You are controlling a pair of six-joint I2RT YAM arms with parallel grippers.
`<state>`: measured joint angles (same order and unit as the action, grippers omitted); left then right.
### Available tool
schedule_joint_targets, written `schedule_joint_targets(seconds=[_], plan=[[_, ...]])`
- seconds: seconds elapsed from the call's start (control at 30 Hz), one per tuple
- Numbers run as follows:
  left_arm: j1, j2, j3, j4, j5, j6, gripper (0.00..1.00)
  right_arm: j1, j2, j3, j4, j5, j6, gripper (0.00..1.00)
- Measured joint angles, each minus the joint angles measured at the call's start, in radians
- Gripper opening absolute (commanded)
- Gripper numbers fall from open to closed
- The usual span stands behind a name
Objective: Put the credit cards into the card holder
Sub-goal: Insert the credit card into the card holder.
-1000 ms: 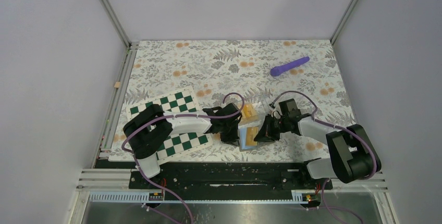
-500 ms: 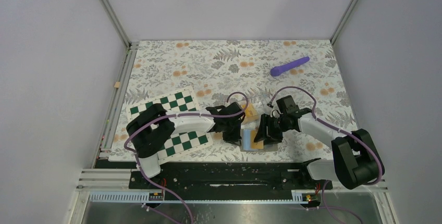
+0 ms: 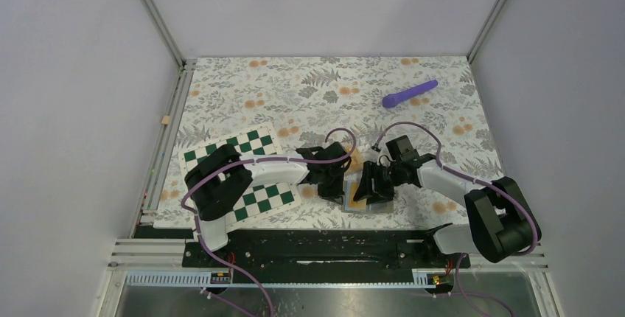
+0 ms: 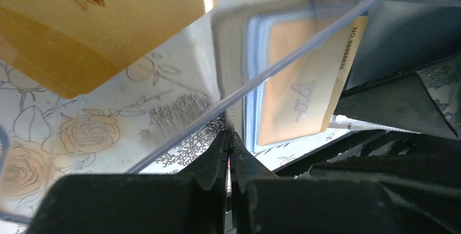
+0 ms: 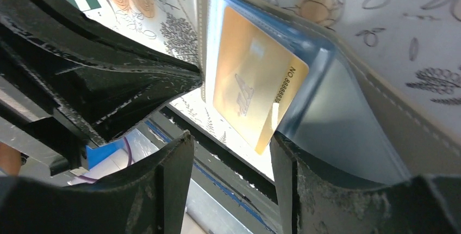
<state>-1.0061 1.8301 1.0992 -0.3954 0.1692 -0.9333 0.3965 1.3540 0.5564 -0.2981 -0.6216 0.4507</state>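
counts — credit cards 2 | card holder 1 | chessboard 1 | purple rod 1

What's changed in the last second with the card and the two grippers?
The right gripper has let go of the credit card and opened. The card now sits partly inside the card holder, one edge sticking out. The left gripper stays shut on a clear sleeve of the holder. The purple rod and chessboard have not moved.
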Motion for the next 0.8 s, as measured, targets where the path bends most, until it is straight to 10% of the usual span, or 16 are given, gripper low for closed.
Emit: schedule_joint_targets(seconds=[0.23, 0.57, 0.8], plan=[[-0.001, 0.000, 0.003, -0.025, -0.010, 0.018, 0.01, 0.047, 0.002, 0.000, 0.034, -0.001, 0.020, 0.64], [-0.002, -0.046, 0.016, -0.096, -0.077, 0.042, 0.37, 0.056, -0.076, 0.028, -0.085, 0.062, 0.010, 0.77], [-0.001, -0.131, 0.015, -0.057, -0.058, 0.042, 0.41, 0.057, -0.164, 0.071, -0.140, 0.128, 0.010, 0.57]])
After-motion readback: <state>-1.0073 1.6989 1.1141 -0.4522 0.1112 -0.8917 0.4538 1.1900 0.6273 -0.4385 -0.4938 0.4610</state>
